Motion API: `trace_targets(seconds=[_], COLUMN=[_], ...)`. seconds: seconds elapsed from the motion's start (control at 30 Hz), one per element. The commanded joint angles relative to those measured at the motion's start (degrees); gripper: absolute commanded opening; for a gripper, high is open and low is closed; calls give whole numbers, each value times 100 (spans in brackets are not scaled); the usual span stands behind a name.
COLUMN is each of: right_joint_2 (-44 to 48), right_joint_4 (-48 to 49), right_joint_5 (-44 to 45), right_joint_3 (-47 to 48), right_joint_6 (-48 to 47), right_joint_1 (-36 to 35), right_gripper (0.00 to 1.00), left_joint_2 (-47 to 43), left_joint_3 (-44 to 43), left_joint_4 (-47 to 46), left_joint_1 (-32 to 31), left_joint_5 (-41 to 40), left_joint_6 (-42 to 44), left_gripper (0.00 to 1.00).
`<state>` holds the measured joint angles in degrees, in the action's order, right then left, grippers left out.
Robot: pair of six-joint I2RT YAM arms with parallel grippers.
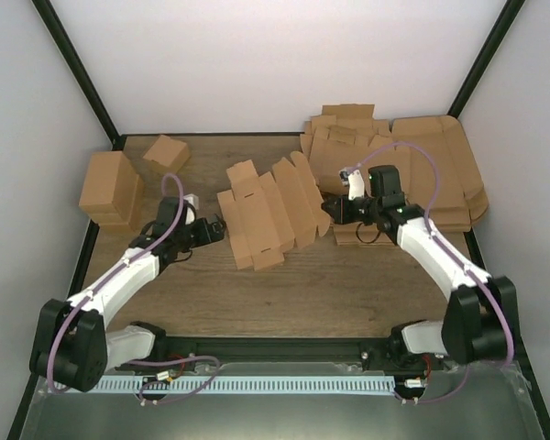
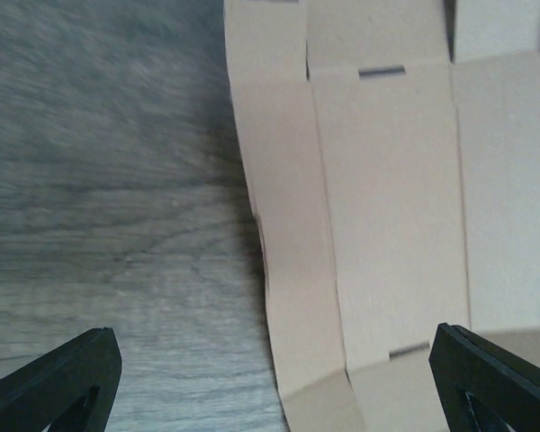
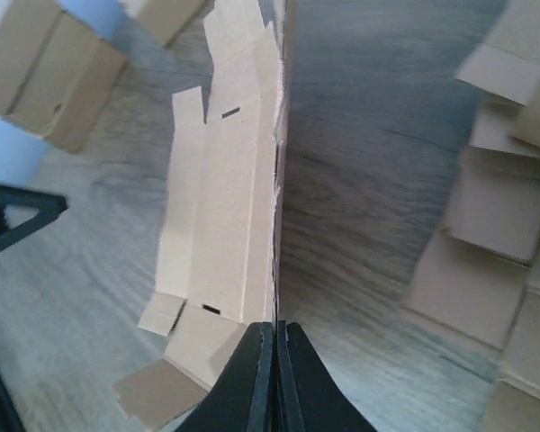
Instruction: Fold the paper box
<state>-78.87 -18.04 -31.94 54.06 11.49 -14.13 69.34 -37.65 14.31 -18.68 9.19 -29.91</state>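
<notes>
larger folded box (image 1: 110, 188): well off to the left of the paper box, closed up, sitting on the wooden table (image 1: 348, 284) right by its left edge.

small cube-ish box (image 1: 165, 153): also left of the paper box, just behind the bigger one and turned at an angle. Looks like the 2 are close, can't tell if they touch.

left gripper (image 1: 216, 229): parked at the paper box's left edge, pointing toward it. Jaws are spread wide. In the wrist view 1 of the fingers (image 2: 67, 382) hangs over bare wood left of the box and the other is over its cardboard panels. Can't tell if either one actually touches anything.

paper box (image 1: 270, 211): smack in the middle of the table between the 2 grippers. It's a brown die-cut sheet with several long creased panels, little slots and short end flaps. The panels are rippled like an accordion instead of lying flat, and the right-hand panel is stood up on edge.

right gripper (image 3: 275, 328): at the paper box's right edge, fingers squeezed together on the edge of that stood-up panel, pinching it.

pile of flat cardboard sheets (image 1: 412, 165): right of and behind the paper box, fanned out messily in the far right corner. The right arm reaches across its front edge.
</notes>
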Motion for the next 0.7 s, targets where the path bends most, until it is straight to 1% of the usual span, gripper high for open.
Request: trace_targets(seconds=[0.0,0.17,0.2,0.3,0.33,0.5,0.6,0.67], right_joint_2=[755,1430,1542,1828,1875,1862,1956,1988], right_joint_4=[-120,-278,-289,-296,-291,-344,-301,-274], right_joint_5=[-231,-412,-413,-367,-357,-517,-551,-548], right_joint_3=[-266,-326,-345,-459,-499,-599,-691,-742], right_joint_6=[-188,-11,-7,24,23,40,76,118], right_joint_1=[-223,-244,-240,-248,-245,-242,-243,-242], right_gripper=[1,1,1,1,1,1,1,1], left_joint_2=[-308,-358,-349,-378,-432,-496,-261,-23], left_joint_3=[99,130,154,299,394,1004,1144,1178], left_joint_4=[-78,-279,-306,-393,-471,-1295,-1702,-2030], left_joint_1=[295,348,347,347,347,349,347,352], left_joint_5=[71,312,331,376,455,861,942,989], left_joint_6=[191,275,275,210,175,-26,-7,14], left_gripper=[97,95,93,80,77,72,71,69])
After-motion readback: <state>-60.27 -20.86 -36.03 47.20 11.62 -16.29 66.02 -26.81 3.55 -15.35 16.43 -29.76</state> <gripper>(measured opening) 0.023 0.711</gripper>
